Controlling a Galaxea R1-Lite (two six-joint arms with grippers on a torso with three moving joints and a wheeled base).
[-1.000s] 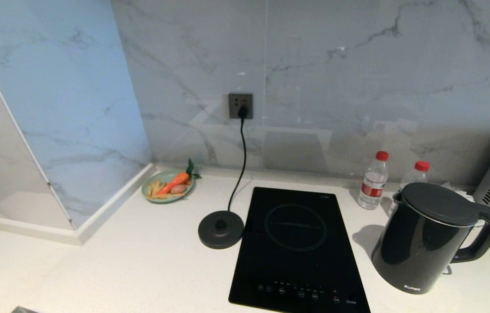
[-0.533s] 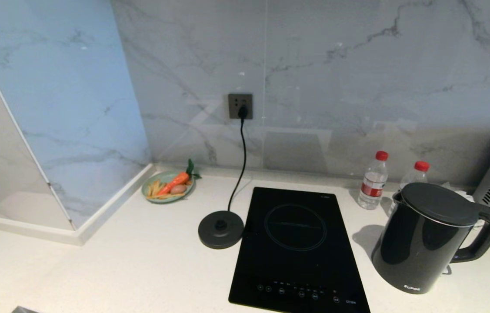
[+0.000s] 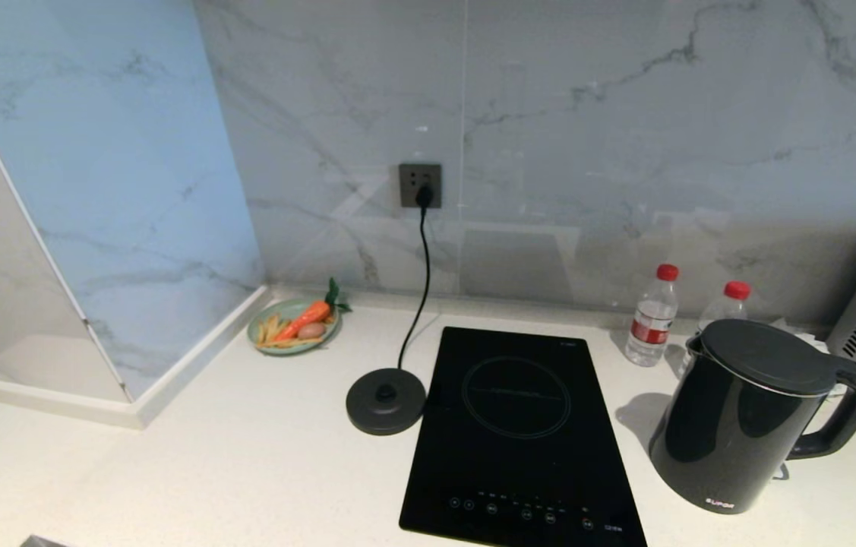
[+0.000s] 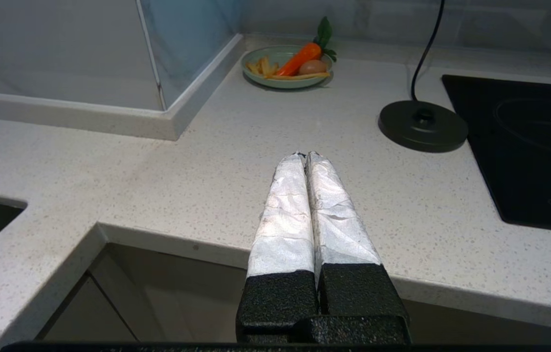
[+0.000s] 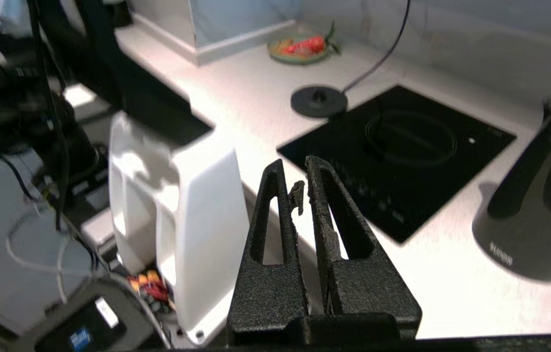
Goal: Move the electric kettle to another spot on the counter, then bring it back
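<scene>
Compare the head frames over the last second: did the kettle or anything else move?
Nothing visibly changed. The electric kettle stands off its base disc, right of the cooktop on the counter, as before. Neither hand enters the head view; the left hand and right hand are shut and empty at the counter's front.

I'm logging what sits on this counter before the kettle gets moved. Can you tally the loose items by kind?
Electric kettle: 1
Kettle base disc: 1
Water bottles with red caps: 2
Green plate of food: 1
Total: 5, all on the counter
</scene>
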